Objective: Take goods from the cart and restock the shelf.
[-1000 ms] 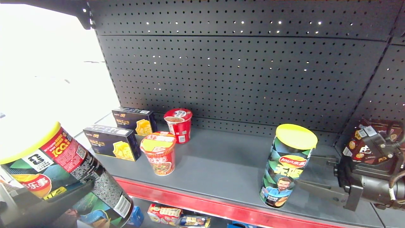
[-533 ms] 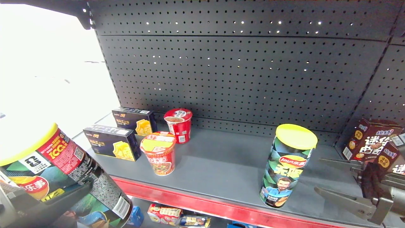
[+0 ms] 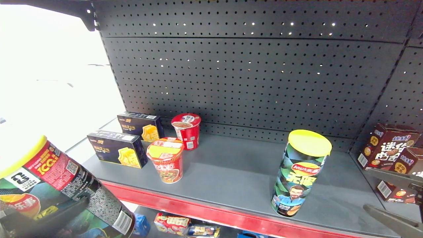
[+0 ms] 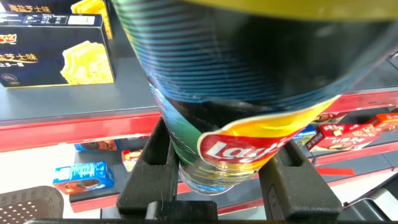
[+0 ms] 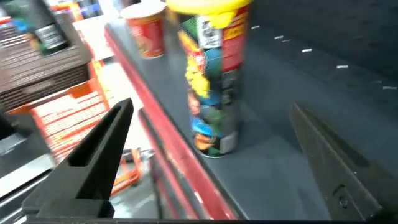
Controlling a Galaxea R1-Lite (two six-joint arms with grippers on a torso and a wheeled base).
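Yellow-lidded chip can [image 3: 62, 188] sits tilted, clamped in the left claw [image 4: 224, 177]. Right claw [image 3: 366, 188] gapes wide, its tips near a second can [image 3: 302, 172] (also yellow-lidded) standing upright on the shelf [image 3: 231, 175].

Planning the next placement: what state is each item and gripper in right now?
Held can, tilted, lid on.
Left gripper, shut on held can.
Shelf can, upright, lid on, ungripped.
Right gripper, open, empty.
Front cup, upright, sealed.
Back cup, upright, sealed.
Front box, closed.
Back box, closed.
Brown boxes, closed.
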